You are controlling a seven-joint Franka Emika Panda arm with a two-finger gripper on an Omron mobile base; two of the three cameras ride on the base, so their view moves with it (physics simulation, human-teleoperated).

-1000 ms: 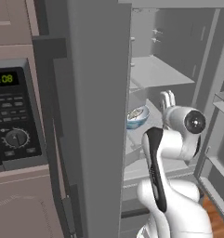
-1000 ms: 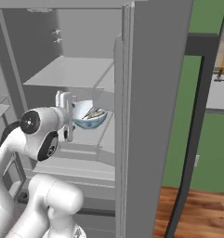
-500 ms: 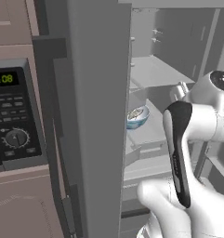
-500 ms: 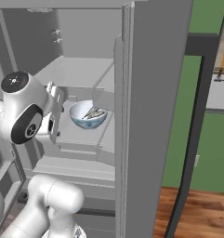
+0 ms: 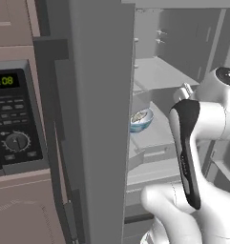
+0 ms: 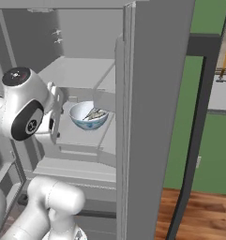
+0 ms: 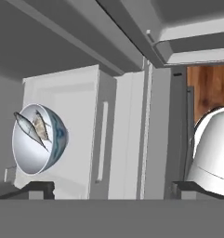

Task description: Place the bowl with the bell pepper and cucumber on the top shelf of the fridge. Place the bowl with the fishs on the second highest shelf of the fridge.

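The fridge (image 6: 147, 93) is standing open, and a blue-rimmed bowl (image 6: 88, 116) with a couple of silvery fish (image 6: 94, 114) in it is sitting on one of the upper shelves (image 6: 81, 136), under the bare shelf above (image 6: 74, 75). From the left side the same bowl (image 5: 141, 120) is peeking out just past the edge of the grey fridge door (image 5: 99, 119), resting toward the back of its shelf (image 5: 154, 136). The white arm is bending up in front of the open compartment, its wrist hanging level with the bowl's shelf and a little outside it. The gripper (image 7: 113, 188) is looking sideways into the fridge, so the bowl (image 7: 38, 138) is appearing tipped on its side at the left of the hand view, with the fish (image 7: 32, 130) lying across its pale inside. The two dark fingertips (image 7: 32, 188) are standing wide apart, as far spread as they go, and nothing is sitting between them; the bowl is well clear of both. A microwave (image 5: 14, 119) with a green clock is sitting at the far left, beside the fridge door. Wooden floor (image 6: 194, 211) and a green wall (image 6: 180, 117) are showing past the fridge on the right.
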